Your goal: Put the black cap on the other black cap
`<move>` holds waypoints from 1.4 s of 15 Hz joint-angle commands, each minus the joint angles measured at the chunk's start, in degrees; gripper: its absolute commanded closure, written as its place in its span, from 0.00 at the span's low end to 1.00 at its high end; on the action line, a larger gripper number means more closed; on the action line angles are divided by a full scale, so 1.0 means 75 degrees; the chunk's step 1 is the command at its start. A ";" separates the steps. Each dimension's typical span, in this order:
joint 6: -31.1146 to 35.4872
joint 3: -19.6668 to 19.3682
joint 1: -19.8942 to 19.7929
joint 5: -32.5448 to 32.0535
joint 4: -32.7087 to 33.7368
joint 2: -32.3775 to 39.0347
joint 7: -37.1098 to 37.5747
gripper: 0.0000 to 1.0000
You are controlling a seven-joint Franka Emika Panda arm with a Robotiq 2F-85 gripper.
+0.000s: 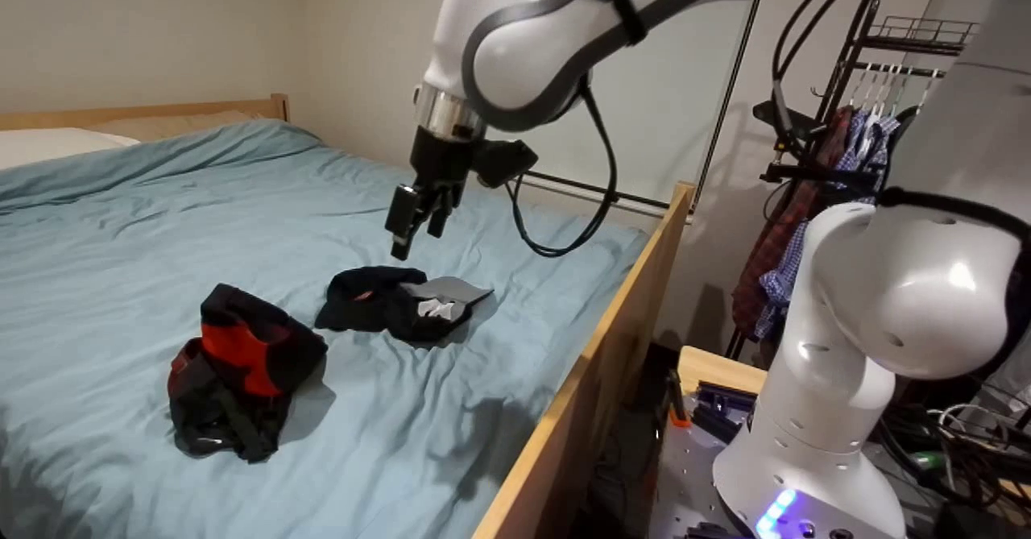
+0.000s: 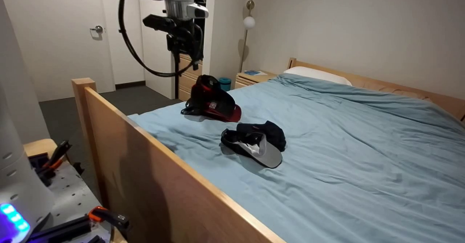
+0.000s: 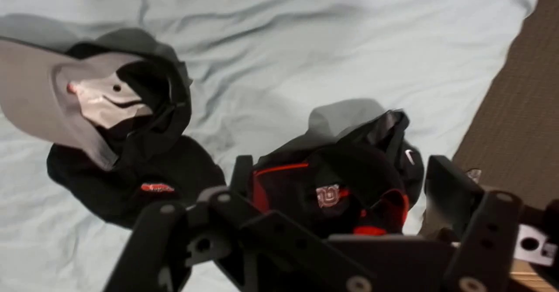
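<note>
Black cloth cap [image 3: 98, 93], grey under its curved brim and whitish inside the front, lies crown-down on the rumpled pale-blue fabric bedding [image 2: 345, 156], its hollow facing up, with a small dark spot on the whitish panel and a reddish one near the brim. It touches, and in the wrist view partly overlaps, the other black cloth cap [image 3: 126, 183], which bears an orange-red emblem. Near the pair but apart sits a black-and-red heap of cloth headwear [image 2: 216, 101]. Above the bedding hangs the black two-finger gripper [image 3: 340, 176], its fingers spread wide, holding nothing.
</note>
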 commanded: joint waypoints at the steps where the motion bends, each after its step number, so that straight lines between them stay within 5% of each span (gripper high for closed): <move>1: 0.0905 0.0820 -0.1102 -0.2155 0.1210 0.1687 0.1053 0.00; 2: 0.0848 0.0105 -0.0599 -0.2834 0.1484 0.1883 0.1221 0.00; 5: 0.0740 -0.0539 -0.0369 -0.4775 0.2191 0.2483 0.2527 0.00; 6: 0.0846 -0.0407 -0.0411 -0.3857 0.1796 0.2207 0.1677 0.00; 10: 0.0701 -0.0595 -0.0325 -0.4365 0.2099 0.2532 0.1980 0.00; 13: 0.0171 -0.0867 -0.0097 -0.4881 0.2917 0.3469 0.2958 0.00; 21: -0.0231 -0.0963 0.0144 -0.3655 0.5016 0.5802 0.2112 0.00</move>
